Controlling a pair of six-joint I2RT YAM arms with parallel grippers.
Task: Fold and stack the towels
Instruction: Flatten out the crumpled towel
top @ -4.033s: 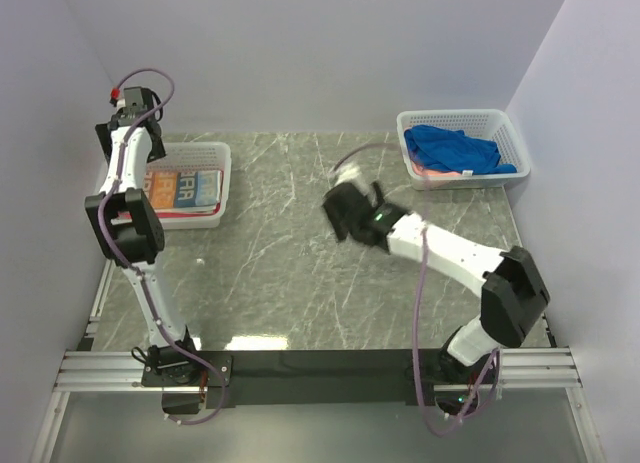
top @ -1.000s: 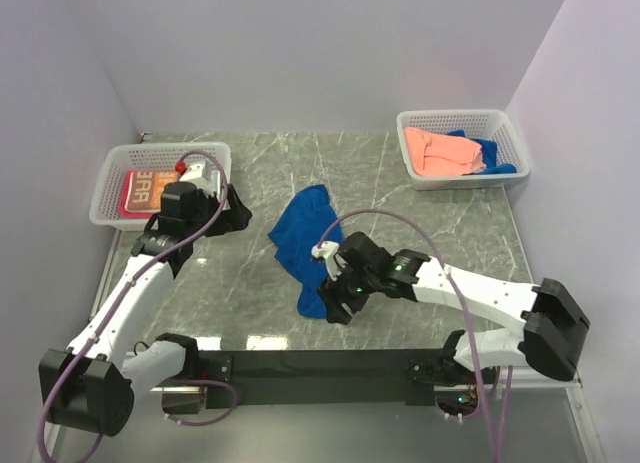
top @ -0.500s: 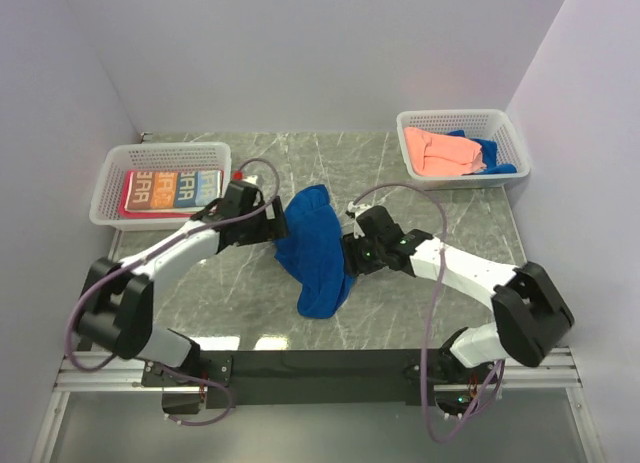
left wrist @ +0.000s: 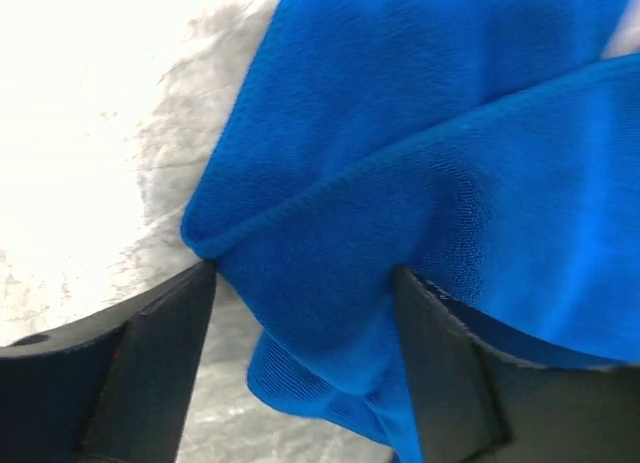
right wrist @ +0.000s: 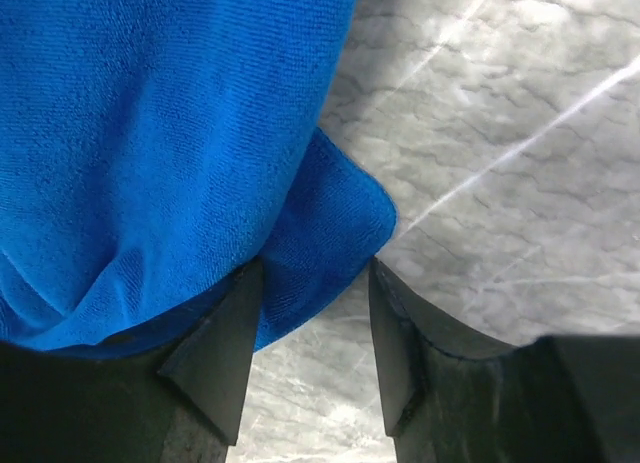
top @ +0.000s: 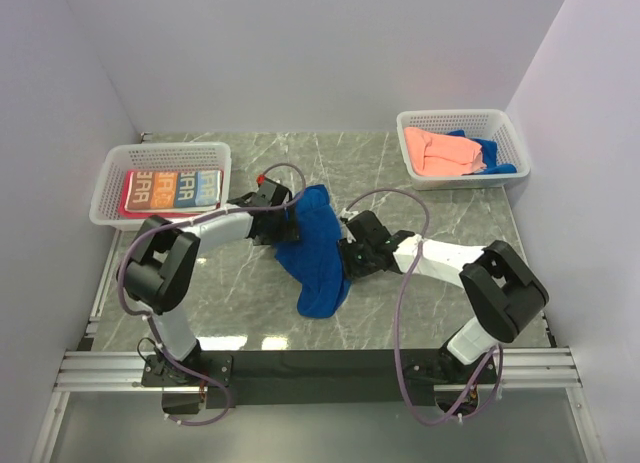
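Observation:
A deep blue towel (top: 313,251) lies crumpled on the marble table (top: 250,283) between my two arms. My left gripper (top: 283,223) is at its left edge. In the left wrist view the left gripper (left wrist: 302,273) stands open, with a thick fold of the blue towel (left wrist: 420,133) filling the gap between its jaws. My right gripper (top: 347,255) is at the towel's right edge. The right gripper (right wrist: 315,270) is open around a rounded corner of the blue towel (right wrist: 150,113), with bare table showing beneath. A printed orange and blue towel (top: 172,189) lies folded in the left basket. A salmon towel (top: 437,151) lies in the right basket.
The white mesh left basket (top: 110,188) stands at the back left. The right basket (top: 462,178) at the back right also holds a bit of blue cloth (top: 497,157) behind the salmon towel. Walls close the table in on three sides.
The blue towel came out of the right basket onto the table. Over the last second both grippers have moved in to its edges and their jaws have narrowed.

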